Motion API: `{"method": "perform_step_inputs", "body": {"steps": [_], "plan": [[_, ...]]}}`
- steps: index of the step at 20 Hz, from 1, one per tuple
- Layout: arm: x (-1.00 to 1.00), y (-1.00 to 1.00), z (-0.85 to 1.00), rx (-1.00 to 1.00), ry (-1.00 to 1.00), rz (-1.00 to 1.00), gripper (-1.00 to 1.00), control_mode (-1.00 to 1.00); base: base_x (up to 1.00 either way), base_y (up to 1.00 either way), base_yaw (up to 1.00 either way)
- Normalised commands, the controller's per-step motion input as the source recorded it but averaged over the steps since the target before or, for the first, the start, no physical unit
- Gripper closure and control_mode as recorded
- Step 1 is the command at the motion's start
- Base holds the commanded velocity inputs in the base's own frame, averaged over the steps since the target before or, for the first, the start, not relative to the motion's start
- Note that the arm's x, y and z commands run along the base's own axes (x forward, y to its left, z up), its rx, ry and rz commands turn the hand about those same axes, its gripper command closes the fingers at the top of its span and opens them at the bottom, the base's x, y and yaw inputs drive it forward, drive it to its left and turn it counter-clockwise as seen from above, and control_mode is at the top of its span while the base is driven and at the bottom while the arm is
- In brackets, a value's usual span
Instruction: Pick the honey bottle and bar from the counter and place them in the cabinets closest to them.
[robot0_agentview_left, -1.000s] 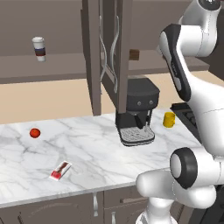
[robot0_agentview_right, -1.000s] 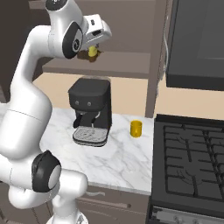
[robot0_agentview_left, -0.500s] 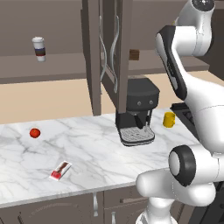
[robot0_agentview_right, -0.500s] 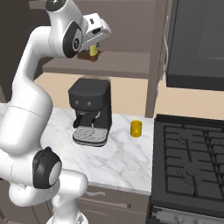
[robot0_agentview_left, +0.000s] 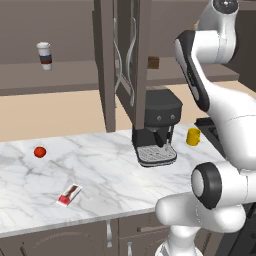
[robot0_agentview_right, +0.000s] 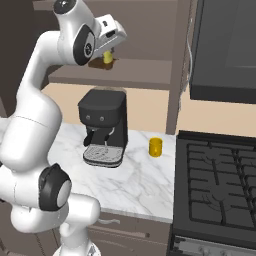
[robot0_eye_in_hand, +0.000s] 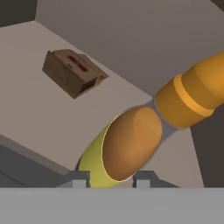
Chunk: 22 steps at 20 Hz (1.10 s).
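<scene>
1. The gripper (robot0_agentview_right: 107, 55) is up at the cabinet shelf (robot0_agentview_right: 140, 75), clenched on the honey bottle (robot0_agentview_right: 107, 58); in the hand view the bottle (robot0_eye_in_hand: 127, 148) sits between the two dark finger tips, its yellow and orange parts showing.
2. Whether the bottle's base touches the shelf cannot be told.
3. A small brown box (robot0_eye_in_hand: 72, 72) lies on the same shelf, apart from the bottle.
4. The bar (robot0_agentview_left: 69, 194) lies flat on the counter (robot0_agentview_left: 100, 170), near its front edge and well left of the coffee machine (robot0_agentview_left: 155, 127).
5. A red ball (robot0_agentview_left: 40, 151) rests toward the counter's left back part.
6. A yellow mug (robot0_agentview_left: 193, 136) stands just right of the coffee machine.
7. The cabinet doors (robot0_agentview_left: 125, 60) stand open.
</scene>
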Motion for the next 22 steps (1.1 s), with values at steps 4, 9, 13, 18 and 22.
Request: {"method": "perform_step_inputs", "body": {"steps": [4,9,13,18,22], "plan": [[0.25,0.00,0.00,-0.03,0.05,0.00,1.00,-1.00,0.00,0.00,0.00],[0.31,0.00,0.00,-0.02,0.04,0.00,1.00,-1.00,0.00,0.00,0.00],[0.32,0.00,0.00,-0.02,0.04,0.00,1.00,-1.00,0.00,0.00,0.00],[0.29,0.00,-0.01,-0.02,0.02,0.00,1.00,-1.00,0.00,0.00,0.00],[0.29,0.00,-0.06,-0.02,0.00,0.00,1.00,-1.00,0.00,0.00,0.00]]}}
